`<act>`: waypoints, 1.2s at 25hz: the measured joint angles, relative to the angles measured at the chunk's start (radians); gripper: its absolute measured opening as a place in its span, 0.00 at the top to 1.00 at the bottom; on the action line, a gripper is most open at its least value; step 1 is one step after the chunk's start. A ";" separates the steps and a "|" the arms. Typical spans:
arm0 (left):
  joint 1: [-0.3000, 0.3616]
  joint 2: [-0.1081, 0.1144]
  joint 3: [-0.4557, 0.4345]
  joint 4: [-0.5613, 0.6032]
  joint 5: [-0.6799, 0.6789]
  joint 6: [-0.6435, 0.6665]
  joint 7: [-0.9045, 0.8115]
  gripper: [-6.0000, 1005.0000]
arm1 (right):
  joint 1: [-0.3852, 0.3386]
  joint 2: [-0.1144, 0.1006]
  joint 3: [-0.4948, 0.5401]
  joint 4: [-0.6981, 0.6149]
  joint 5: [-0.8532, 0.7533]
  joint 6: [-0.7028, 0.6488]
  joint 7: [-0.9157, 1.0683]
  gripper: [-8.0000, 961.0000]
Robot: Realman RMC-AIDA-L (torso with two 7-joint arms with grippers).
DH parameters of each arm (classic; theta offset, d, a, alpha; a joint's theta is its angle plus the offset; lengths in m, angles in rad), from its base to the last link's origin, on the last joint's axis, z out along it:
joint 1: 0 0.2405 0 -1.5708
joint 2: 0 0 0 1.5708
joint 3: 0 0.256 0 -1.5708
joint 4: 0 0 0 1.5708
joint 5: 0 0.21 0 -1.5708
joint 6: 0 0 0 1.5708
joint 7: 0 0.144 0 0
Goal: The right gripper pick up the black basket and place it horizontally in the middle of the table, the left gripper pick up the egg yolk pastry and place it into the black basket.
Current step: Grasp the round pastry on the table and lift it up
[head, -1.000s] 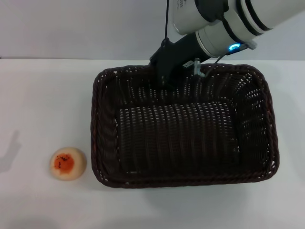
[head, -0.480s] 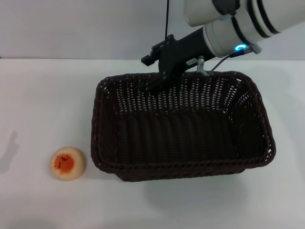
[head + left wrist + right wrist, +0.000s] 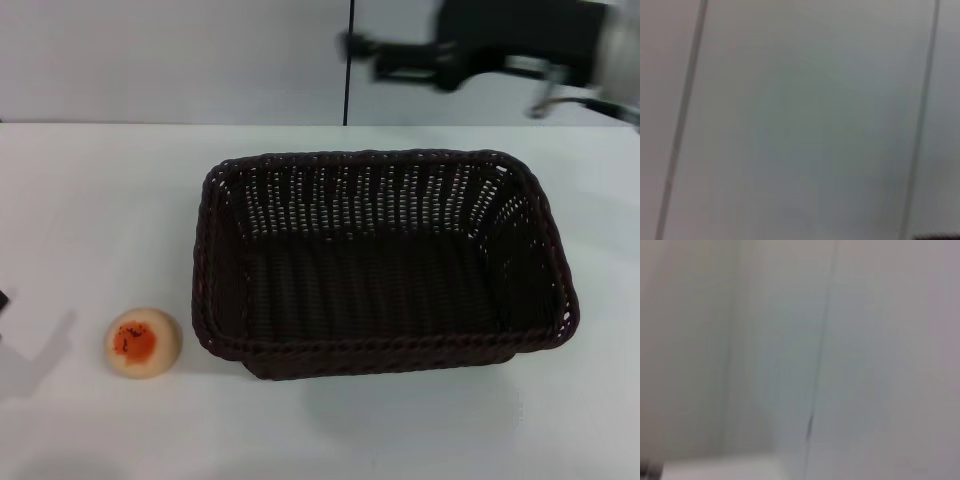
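Observation:
The black basket stands open side up in the middle of the white table, its long side running across the head view. It is empty. The egg yolk pastry lies on the table just left of the basket's near left corner, apart from it. My right gripper is blurred, raised above and behind the basket's far rim, open and holding nothing. Only a dark sliver of my left gripper shows at the left table edge, with its shadow beside the pastry. Both wrist views show only a grey wall.
A grey wall with a dark vertical seam stands behind the table. Bare white tabletop lies left of, right of and in front of the basket.
My right gripper has let go of the basket's far rim and risen up and back. The basket has settled flat. A sliver of the left arm has come in at the left edge.

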 joint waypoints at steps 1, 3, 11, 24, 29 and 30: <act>-0.002 -0.001 0.034 0.020 0.000 -0.008 -0.007 0.26 | -0.046 0.000 -0.009 0.003 0.101 0.005 -0.072 0.21; -0.005 -0.003 0.080 0.035 0.000 -0.024 -0.009 0.27 | -0.144 0.001 -0.043 0.037 0.334 0.006 -0.252 0.21; -0.030 -0.007 0.261 0.031 0.000 -0.134 -0.008 0.27 | -0.299 0.004 -0.106 0.331 0.895 -0.122 -0.681 0.21; -0.083 -0.012 0.414 -0.020 0.000 -0.226 0.000 0.28 | -0.296 0.006 -0.118 0.568 1.113 -0.237 -0.814 0.21; -0.093 -0.014 0.455 -0.037 0.000 -0.258 0.000 0.28 | -0.290 0.005 -0.125 0.641 1.196 -0.302 -0.834 0.21; -0.095 -0.014 0.458 -0.041 0.000 -0.264 0.001 0.28 | -0.290 0.004 -0.124 0.649 1.200 -0.308 -0.835 0.21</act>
